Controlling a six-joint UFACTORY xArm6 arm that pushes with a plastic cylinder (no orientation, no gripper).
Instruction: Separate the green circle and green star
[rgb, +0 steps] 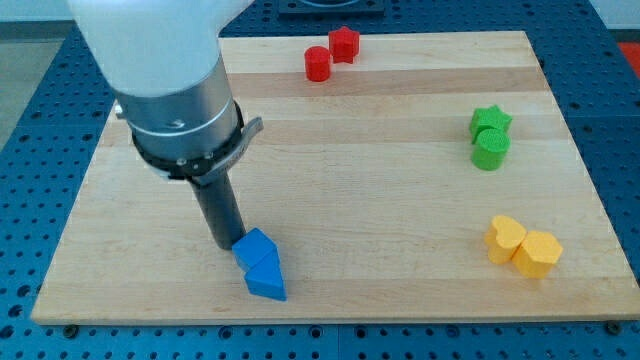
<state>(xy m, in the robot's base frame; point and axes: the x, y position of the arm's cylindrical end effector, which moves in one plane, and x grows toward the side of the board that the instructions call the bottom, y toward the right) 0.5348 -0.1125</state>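
The green star (490, 120) sits near the view's right edge of the wooden board (380, 200). The green circle (490, 149) lies just below it, touching it. My tip (227, 245) is far away at the lower left of the board, right against the upper left of a blue cube (254, 247). A blue triangle (267, 280) touches that cube from below.
A red circle (317, 64) and a red star (344, 44) sit together at the view's top. A yellow heart (505, 238) and a yellow hexagon (537, 253) sit together at the lower right. The arm's large body (170, 90) covers the board's upper left.
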